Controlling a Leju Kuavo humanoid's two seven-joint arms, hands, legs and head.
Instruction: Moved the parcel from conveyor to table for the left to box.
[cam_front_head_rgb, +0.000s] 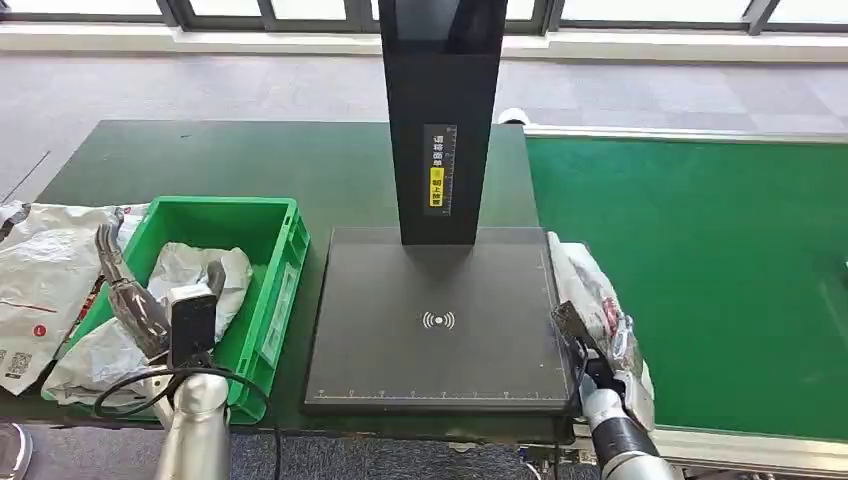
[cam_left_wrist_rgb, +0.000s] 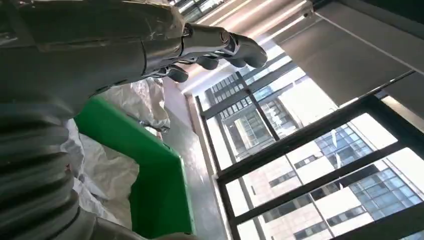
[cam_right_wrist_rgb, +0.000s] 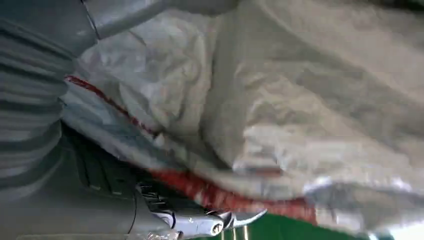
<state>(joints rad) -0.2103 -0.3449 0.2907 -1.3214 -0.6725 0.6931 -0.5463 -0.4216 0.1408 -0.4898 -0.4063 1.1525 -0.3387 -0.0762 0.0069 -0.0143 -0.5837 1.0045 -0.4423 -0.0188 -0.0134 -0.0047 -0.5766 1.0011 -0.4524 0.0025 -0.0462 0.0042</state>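
Head view, looking down: the robot's right hand (cam_front_head_rgb: 590, 345) grips a crinkled silver-grey plastic mailer parcel (cam_front_head_rgb: 590, 290) at the seam between the green conveyor belt (cam_front_head_rgb: 700, 270) and the dark green table (cam_front_head_rgb: 250, 165). The parcel lies partly over the right edge of a flat black scanner platform (cam_front_head_rgb: 440, 320) with a tall black post. In the right wrist view the parcel (cam_right_wrist_rgb: 280, 100) presses against the hand's (cam_right_wrist_rgb: 150, 220) fingers, so the grasp looks secure. The left hand (cam_front_head_rgb: 150, 300) hovers with fingers spread, holding nothing, over a green plastic crate (cam_front_head_rgb: 275, 275) that already contains similar grey mailers. By my reading, the transfer is partway done: the parcel is lifted off the belt but not yet laid on the table, and boxing by the left hand remains.
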